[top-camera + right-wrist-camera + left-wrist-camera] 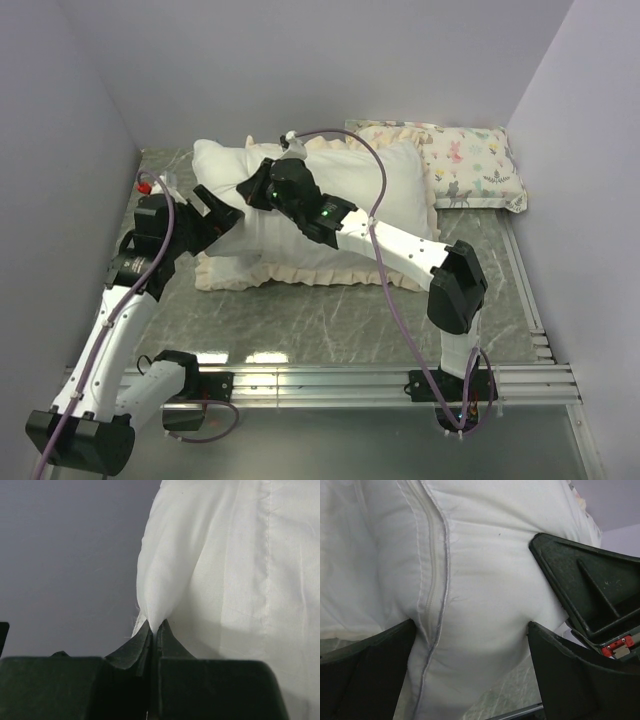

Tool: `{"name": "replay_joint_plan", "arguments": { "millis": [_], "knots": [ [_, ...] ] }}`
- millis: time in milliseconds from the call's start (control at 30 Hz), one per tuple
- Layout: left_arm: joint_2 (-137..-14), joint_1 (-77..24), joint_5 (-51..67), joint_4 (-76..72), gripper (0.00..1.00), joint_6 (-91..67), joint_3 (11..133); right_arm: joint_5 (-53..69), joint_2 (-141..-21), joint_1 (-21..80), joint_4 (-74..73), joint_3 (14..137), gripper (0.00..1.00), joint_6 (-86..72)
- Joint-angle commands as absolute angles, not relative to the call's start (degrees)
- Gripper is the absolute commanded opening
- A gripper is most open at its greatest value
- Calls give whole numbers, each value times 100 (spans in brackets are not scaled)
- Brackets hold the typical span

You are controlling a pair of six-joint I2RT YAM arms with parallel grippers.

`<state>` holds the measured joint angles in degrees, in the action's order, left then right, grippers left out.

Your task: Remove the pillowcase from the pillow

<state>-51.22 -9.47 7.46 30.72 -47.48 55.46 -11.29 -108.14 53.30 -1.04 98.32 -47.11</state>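
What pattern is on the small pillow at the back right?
Pastel animals and plants on white; the small pillow shows best in the top view.

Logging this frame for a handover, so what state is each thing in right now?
Pillow: plump, lying over the pillowcase.
Pillowcase: mostly hidden beneath, cream frill showing.
Printed pillow: lying flat, far right corner.
Left claw: open, straddling a bulge of the pillow.
Right claw: shut on a pinch of the pillow's cloth.
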Motion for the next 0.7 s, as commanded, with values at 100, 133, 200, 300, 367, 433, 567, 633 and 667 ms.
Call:
{"name": "replay_joint_plan", "arguments": {
  "millis": [100, 133, 200, 300, 367, 433, 567, 633, 667],
  "knots": [
    [-5247, -967, 1256, 2251, 99, -4614, 5493, -897, -10591, 5247, 580, 10415, 0, -5001],
    [-5291, -967, 1326, 2093, 99, -4597, 5458, -836, -10556, 5238, 615, 10345, 0, -5062],
    [-5405, -967, 1441, 2022, 99, -4597, 5441, -800, -10529, 5247, 650, 10301, 0, -5089],
    [-5712, -967, 1599, 1987, 95, -4570, 5441, -738, -10512, 5247, 624, 10309, 0, -5080],
    [-5896, -967, 1609, 1951, 81, -4588, 5440, -694, -10486, 5247, 615, 10318, 0, -5071],
    [-5976, -967, 1539, 1960, 57, -4614, 5458, -633, -10459, 5247, 580, 10345, 0, -5028],
    [-6020, -967, 1178, 2056, 16, -4614, 5563, -457, -10389, 5238, 484, 10327, 0, -5010],
    [-6021, -967, 985, 2162, 0, -4623, 5651, -334, -10354, 5247, 440, 10292, 0, -4905],
    [-5994, -967, 941, 2180, 0, -4571, 5686, -299, -10354, 5256, 326, 10301, 0, -4852]
  ]
}}
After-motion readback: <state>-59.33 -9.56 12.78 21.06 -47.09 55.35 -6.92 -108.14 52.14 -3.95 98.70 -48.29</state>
